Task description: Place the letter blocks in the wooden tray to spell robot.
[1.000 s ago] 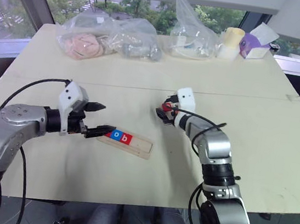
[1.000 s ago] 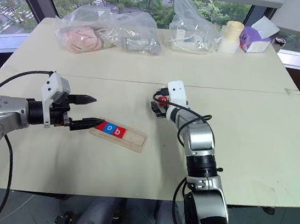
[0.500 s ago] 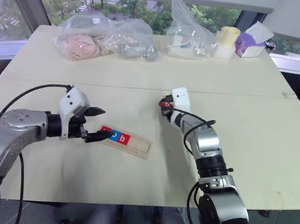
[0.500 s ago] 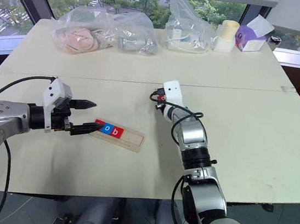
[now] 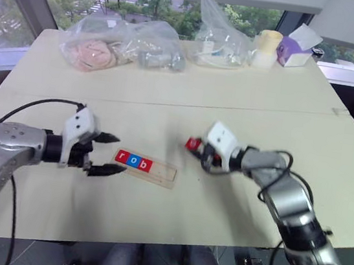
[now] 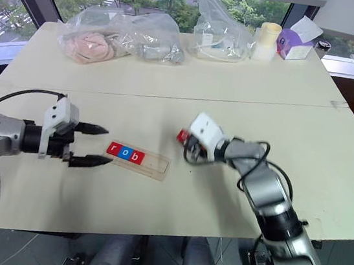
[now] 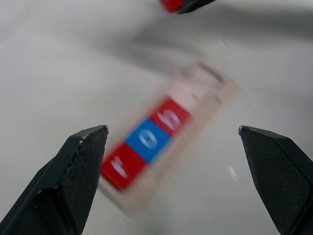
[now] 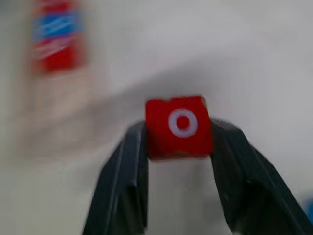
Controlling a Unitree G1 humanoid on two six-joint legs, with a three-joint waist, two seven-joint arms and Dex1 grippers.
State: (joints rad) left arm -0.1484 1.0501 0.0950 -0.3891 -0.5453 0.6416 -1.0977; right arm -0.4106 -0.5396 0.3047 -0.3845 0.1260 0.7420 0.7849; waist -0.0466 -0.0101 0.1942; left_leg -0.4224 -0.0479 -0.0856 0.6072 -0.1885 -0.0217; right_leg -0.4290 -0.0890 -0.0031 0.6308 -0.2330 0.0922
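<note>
The long pale wooden tray [image 6: 139,159] holds red r, blue o, red b at its left end; 2 slots free on the right. Next: bring the red "o" block [image 8: 179,126] level over the slot just beside b, letter upright, & lower gently. R gripper [image 8: 179,147] is clamped on that block, clear of the table. L gripper [image 6: 92,144] gapes wide, empty, just beside the tray's left end.

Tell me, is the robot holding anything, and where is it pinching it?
Yes. The right gripper holds a red o block, pinched by its two opposite side edges. The left gripper is open and holds nothing.
</note>
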